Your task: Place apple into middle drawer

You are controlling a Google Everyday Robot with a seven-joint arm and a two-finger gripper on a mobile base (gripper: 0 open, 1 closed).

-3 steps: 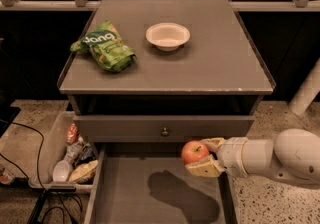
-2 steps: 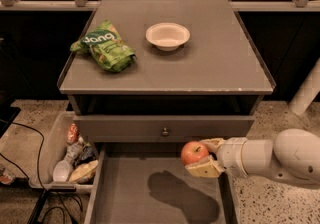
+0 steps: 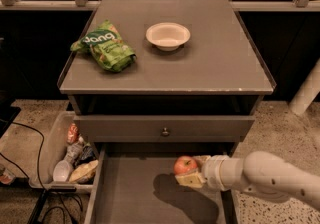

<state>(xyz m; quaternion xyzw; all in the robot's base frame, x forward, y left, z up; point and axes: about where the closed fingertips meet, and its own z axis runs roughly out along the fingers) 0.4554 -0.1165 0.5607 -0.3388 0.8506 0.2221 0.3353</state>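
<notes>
Hand [image 3: 195, 172] at lower right of centre, fingers clamped on the apple [image 3: 185, 164], holds it just above the open middle drawer [image 3: 131, 194] floor, near its right wall, likely for a short drop; bowl [image 3: 168, 35] and chip bag [image 3: 105, 46] sit on the upper surface [image 3: 225, 63].

We see dim, warm overhead light, dark far off. The gripper [image 3: 193, 170], clasping the apple [image 3: 184, 164] near right, throws a soft shadow [image 3: 186, 201] into the drawer [image 3: 125, 193].
</notes>
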